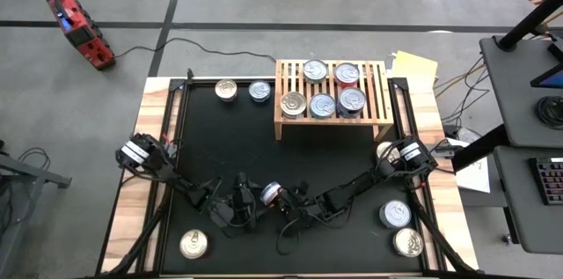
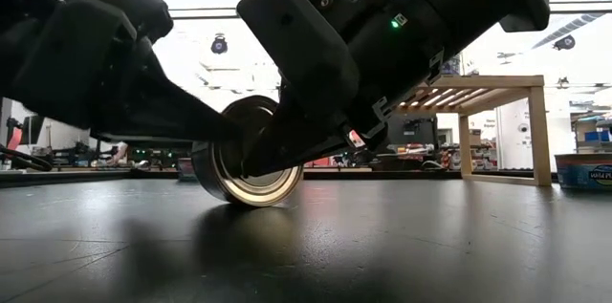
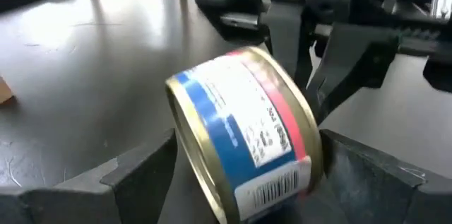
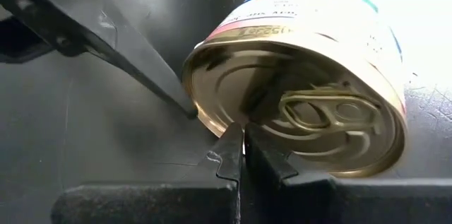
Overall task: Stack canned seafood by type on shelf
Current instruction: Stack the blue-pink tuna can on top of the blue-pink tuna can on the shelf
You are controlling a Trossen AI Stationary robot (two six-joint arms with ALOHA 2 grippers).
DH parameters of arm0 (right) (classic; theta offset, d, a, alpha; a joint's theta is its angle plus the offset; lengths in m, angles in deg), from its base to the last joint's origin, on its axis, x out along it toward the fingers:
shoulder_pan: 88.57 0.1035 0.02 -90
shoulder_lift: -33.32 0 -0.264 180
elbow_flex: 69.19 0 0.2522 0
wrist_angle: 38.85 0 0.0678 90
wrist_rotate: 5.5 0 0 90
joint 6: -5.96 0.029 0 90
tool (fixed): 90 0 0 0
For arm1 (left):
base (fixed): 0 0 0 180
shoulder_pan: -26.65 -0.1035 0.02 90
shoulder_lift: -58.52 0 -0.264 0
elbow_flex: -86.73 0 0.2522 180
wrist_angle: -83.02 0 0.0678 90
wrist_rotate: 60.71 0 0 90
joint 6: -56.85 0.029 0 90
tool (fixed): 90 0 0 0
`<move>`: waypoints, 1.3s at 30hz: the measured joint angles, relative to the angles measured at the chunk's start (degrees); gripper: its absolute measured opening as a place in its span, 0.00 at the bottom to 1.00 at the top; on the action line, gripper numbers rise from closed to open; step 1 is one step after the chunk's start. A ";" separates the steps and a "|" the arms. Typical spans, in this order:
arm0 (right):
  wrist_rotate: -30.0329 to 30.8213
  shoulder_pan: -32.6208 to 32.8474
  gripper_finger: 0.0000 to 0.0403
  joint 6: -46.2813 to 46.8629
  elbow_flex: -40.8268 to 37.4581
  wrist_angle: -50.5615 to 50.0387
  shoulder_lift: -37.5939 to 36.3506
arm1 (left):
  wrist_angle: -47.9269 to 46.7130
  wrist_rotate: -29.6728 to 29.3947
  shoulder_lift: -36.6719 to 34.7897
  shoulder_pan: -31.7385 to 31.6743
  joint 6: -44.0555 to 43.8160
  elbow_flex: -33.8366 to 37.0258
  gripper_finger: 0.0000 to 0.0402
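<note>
The left gripper (image 1: 244, 208) stands with its dark fingers (image 3: 134, 167) spread wide on either side of a small round tin with a gold rim and a blue, white and red label (image 3: 244, 136); whether they touch it I cannot tell. The tin stands tipped on its edge on the black mat (image 1: 229, 147) near the front of the table. The right gripper (image 1: 288, 204), fingers (image 4: 233, 150) pressed together, touches the tin's gold pull-tab lid. Farther back, the low light-wood slatted shelf (image 1: 374, 94) carries five silver-lidded tins.

Five cans (image 1: 322, 88) sit on the shelf (image 1: 381, 110); a tilted can (image 1: 270, 194) lies between both grippers, near the mat's (image 1: 229, 147) front.
</note>
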 joint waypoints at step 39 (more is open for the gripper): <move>-0.19 2.81 0.02 -1.26 2.86 -6.49 -2.61 | 1.88 -3.78 -1.89 1.44 -3.34 2.58 0.41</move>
